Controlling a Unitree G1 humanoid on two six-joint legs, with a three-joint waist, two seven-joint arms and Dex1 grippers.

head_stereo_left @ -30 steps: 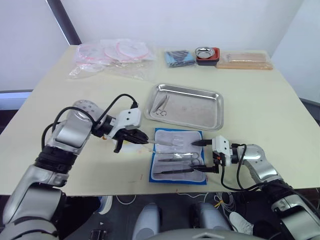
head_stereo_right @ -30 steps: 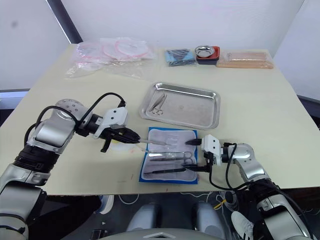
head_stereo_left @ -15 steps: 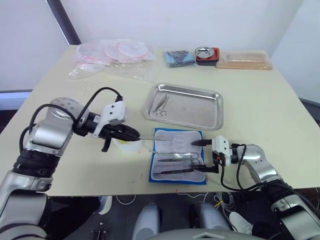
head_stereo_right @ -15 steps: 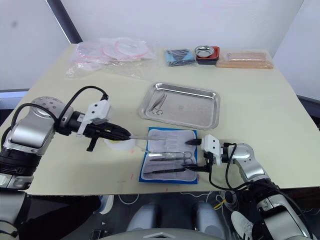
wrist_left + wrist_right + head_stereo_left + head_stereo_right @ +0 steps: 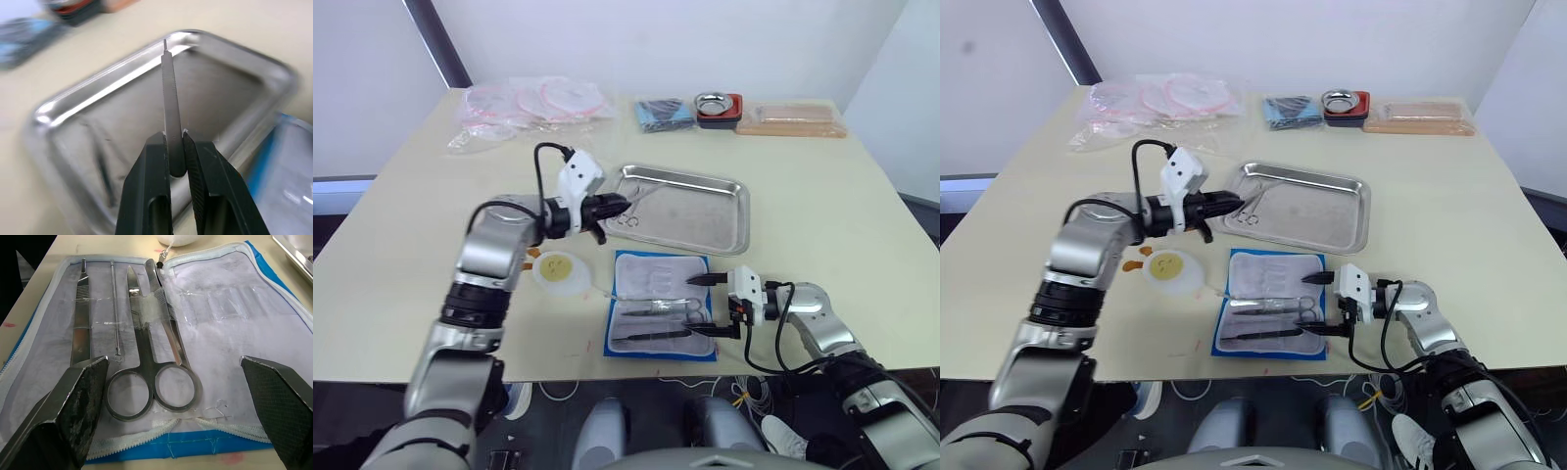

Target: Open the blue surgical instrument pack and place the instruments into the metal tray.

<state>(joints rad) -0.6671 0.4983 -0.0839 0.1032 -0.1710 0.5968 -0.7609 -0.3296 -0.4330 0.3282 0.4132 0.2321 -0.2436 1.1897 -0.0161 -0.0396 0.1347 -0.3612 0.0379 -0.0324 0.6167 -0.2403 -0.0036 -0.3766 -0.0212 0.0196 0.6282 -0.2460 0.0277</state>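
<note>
The blue surgical instrument pack (image 5: 663, 305) lies open near the table's front edge, its pale lining (image 5: 222, 328) up. Scissors (image 5: 149, 377), a flat tool (image 5: 80, 328) and a thin probe (image 5: 115, 308) lie in its pockets. Behind it stands the metal tray (image 5: 705, 215), with a pair of instruments (image 5: 628, 211) at its left end. My left gripper (image 5: 618, 205) hovers at the tray's left rim, shut on a slim metal instrument (image 5: 171, 98) that points over the tray (image 5: 234, 88). My right gripper (image 5: 703, 305) is open at the pack's right edge, with nothing between its fingers.
A round white disc with a yellow centre (image 5: 558, 270) lies left of the pack. Along the far edge are clear plastic bags (image 5: 533, 106), a dark cloth bundle (image 5: 664, 113), a small steel bowl on a red base (image 5: 717, 105) and a tan packet (image 5: 793, 117).
My left gripper has carried the slim instrument from left of the pack back and to the right, up to the tray's left rim. The right gripper has stayed put.
</note>
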